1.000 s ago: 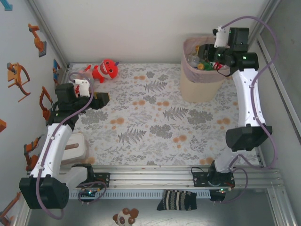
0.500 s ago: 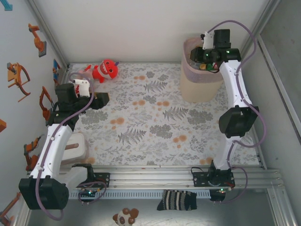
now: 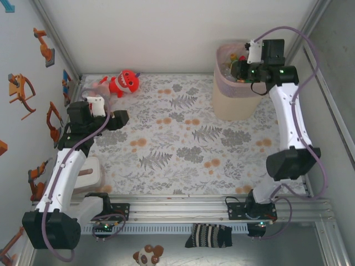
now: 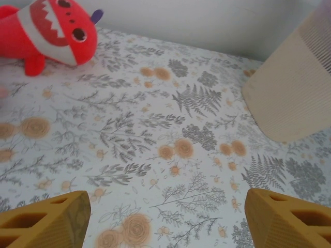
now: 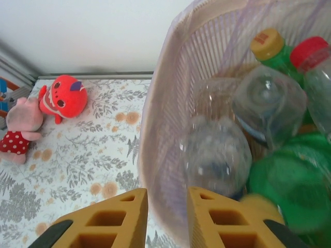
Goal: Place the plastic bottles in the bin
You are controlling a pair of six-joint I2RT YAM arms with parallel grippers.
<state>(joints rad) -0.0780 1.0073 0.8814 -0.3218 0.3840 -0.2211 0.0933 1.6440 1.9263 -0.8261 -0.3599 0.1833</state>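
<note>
This is a robot test cell in a lab rather than a home. A table (image 3: 183,138) spread with a floral cloth (image 4: 155,119) is boxed in by plain white walls (image 3: 166,33) set in aluminium frame bars (image 3: 58,44), and a left arm (image 3: 64,172) and a right arm (image 3: 291,119) are bolted to a metal rail (image 3: 183,205) along its near edge. Robot-arm stickers (image 3: 21,88) dot the left wall, while plush toys (image 3: 123,82) at the far left and a bin (image 3: 233,105) at the far right sit on the cloth.

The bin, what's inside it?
Plastic bottles piled up: clear ones, green ones, a yellow cap, a red cap. The pile hides the bottom of the bin and anything lower down.
</note>
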